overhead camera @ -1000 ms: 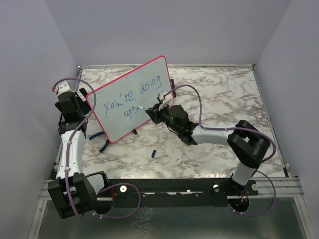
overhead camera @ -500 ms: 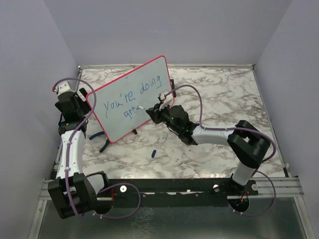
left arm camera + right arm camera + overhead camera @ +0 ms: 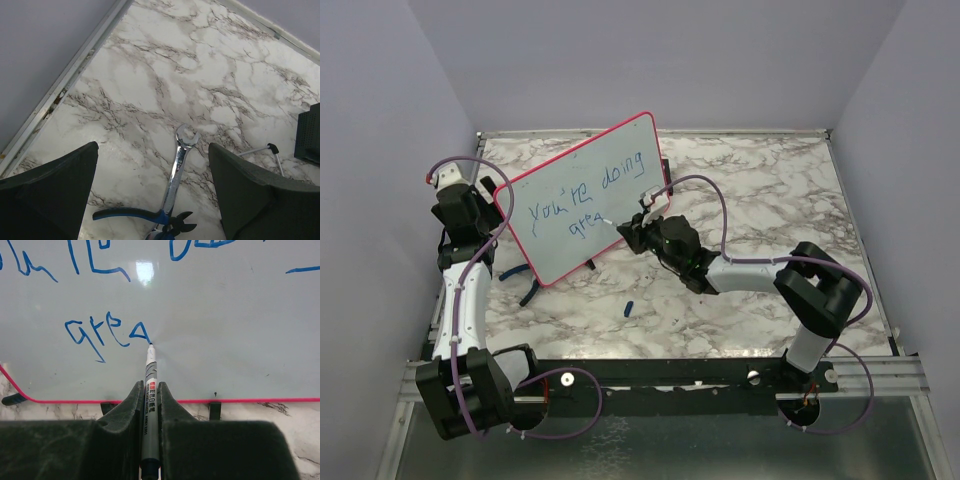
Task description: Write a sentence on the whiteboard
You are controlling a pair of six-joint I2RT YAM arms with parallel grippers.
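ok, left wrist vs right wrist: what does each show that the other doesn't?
Left wrist only: a wrench and blue-handled pliers lying on the table, seen between the fingers of the open left claw, which holds nothing.
Right wrist only: the whiteboard with its red-pink frame, the blue sentence with a lower line reading "grea", and the right claw shut on a marker, tip at the "a".
Both: the marble table and that camera's own dark fingers.
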